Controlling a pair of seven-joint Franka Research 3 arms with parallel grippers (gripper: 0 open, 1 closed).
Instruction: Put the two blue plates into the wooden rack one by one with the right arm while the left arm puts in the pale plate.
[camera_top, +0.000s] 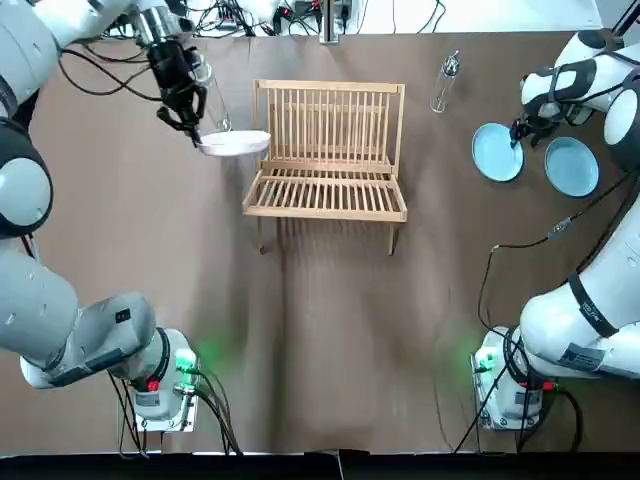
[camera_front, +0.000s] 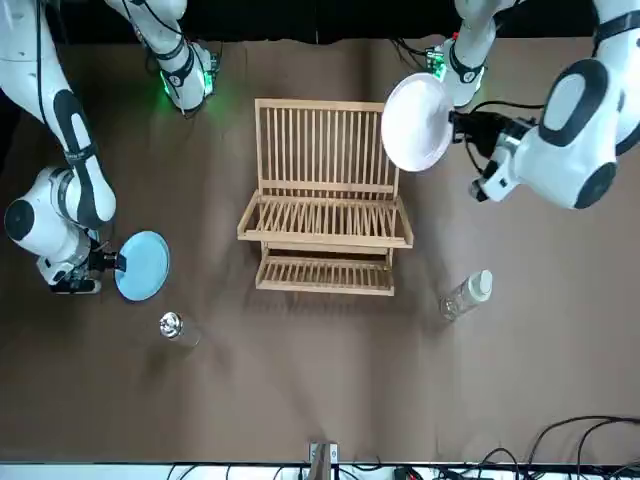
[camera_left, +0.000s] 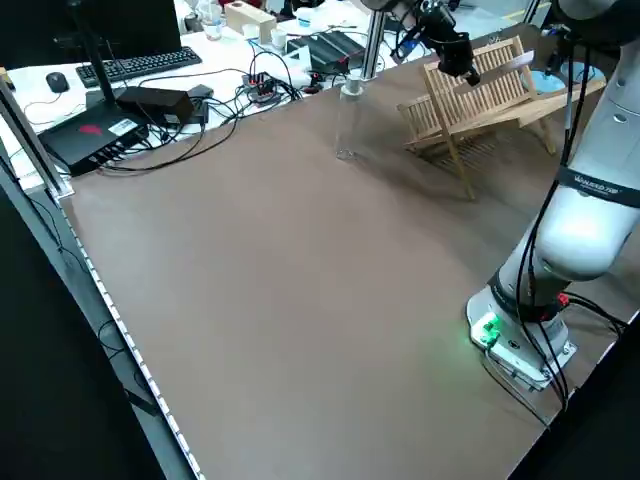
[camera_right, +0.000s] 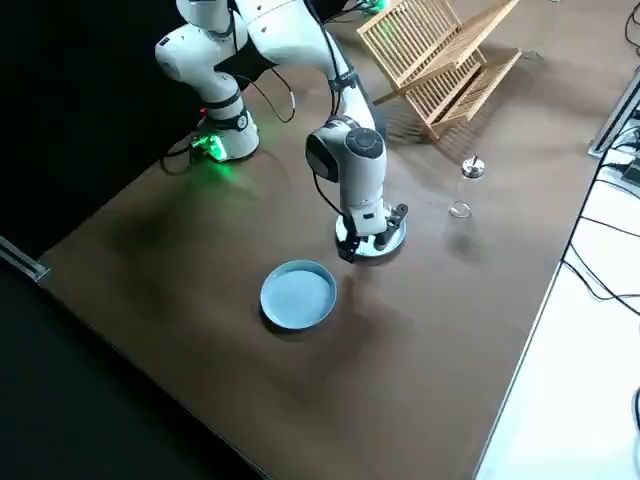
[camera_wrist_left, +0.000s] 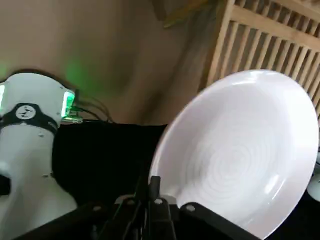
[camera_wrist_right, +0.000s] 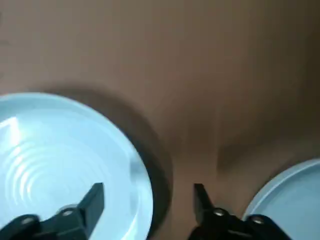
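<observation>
Seen from overhead, the left end effector (camera_top: 192, 122) is clenched on the rim of the pale plate (camera_top: 235, 143). The plate hangs tilted in the air at the far left corner of the rack (camera_top: 328, 150). The left arm stretches out long from its base across the bench (camera_top: 330, 330). The right end effector (camera_top: 518, 130) points down at the far right rim of the blue plate (camera_top: 497, 152), which lies flat on the bench just beside the second blue plate (camera_top: 571, 165). The right arm is folded over both plates. A clear bottle (camera_top: 445, 82) stands farther back, between the rack and the plates.

In the front view, the pale plate (camera_front: 417, 122) turns its round face to the camera and overlaps the rack's (camera_front: 325, 200) upper corner. Whether plate and rack touch cannot be told. The left end effector (camera_front: 462, 122) grips the plate's edge from the side.

In the right side view, the right end effector (camera_right: 372, 235) stands straight down over the blue plate (camera_right: 390, 243). The second blue plate (camera_right: 298, 295) lies free nearby.

The left wrist view shows the fingers (camera_wrist_left: 152, 192) pinched together on the pale plate's (camera_wrist_left: 235, 155) rim, with rack slats (camera_wrist_left: 270, 45) behind.

In the right wrist view the fingers (camera_wrist_right: 92, 200) are spread and released. One is above the inside of the blue plate (camera_wrist_right: 65, 160), the other over bare bench, with the rim between them.
</observation>
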